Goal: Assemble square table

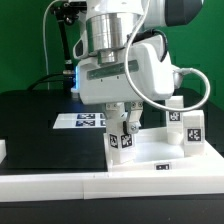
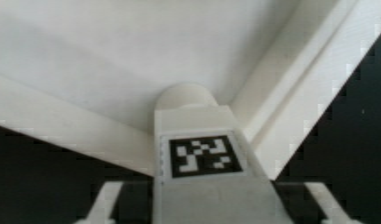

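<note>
I see: leg [image 2: 203, 140] – white plastic, matt, smooth | tabletop [image 1: 150, 157] – white plastic, smooth | table [image 1: 30, 110] – black, matt

We see a bright green backdrop [image 1: 25, 35] filling the space behind the scene, evenly lit, with a black vertical stand [image 1: 62, 40] rising in front of it. Below lies a black matte table surface [image 1: 35, 110], with a long white L-shaped rail [image 1: 60, 186] along its near edge. A flat white marker board [image 1: 78, 121] lies further back on the black surface
</note>
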`<state>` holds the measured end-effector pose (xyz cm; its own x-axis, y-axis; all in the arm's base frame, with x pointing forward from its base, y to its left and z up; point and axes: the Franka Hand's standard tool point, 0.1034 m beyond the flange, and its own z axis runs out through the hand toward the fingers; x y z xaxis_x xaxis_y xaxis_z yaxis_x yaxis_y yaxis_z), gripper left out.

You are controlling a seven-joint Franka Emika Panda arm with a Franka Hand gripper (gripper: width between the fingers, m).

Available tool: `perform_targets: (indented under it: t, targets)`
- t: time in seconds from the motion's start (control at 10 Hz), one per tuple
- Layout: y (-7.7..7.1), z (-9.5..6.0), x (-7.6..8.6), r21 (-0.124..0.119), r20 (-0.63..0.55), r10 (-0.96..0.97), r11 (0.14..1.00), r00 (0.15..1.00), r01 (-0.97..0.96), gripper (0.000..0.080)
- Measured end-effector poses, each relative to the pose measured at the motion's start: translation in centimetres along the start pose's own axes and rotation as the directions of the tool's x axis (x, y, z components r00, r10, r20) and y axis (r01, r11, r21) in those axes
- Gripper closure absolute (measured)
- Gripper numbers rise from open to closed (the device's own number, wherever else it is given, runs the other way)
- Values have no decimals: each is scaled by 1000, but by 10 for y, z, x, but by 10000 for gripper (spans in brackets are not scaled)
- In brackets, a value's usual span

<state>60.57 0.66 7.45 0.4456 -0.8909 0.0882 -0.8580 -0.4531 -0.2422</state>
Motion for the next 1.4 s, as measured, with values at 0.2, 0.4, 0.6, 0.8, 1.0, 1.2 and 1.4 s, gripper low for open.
perform_targets:
  t: [0.2,0.4,0.6,0.8,1.0,1.2,1.4]
  targets:
    - [0,-1,0,4,0,108,994,994,-108,502]
    - [0,0,0,3,1,51,999,999,-51,242]
    - [1,2,-1,-3,2,-72,997,997,72,162]
    - [1,3,-5,-19,27,-307,951,951,307,153]
    - [-3,2,-7,-20,53,-470,882,881,472,151]
    - [-2,3,-6,-11,87,-624,779,776,627,151]
    - [-4,3,-7,-5,124,-743,663,658,749,151]
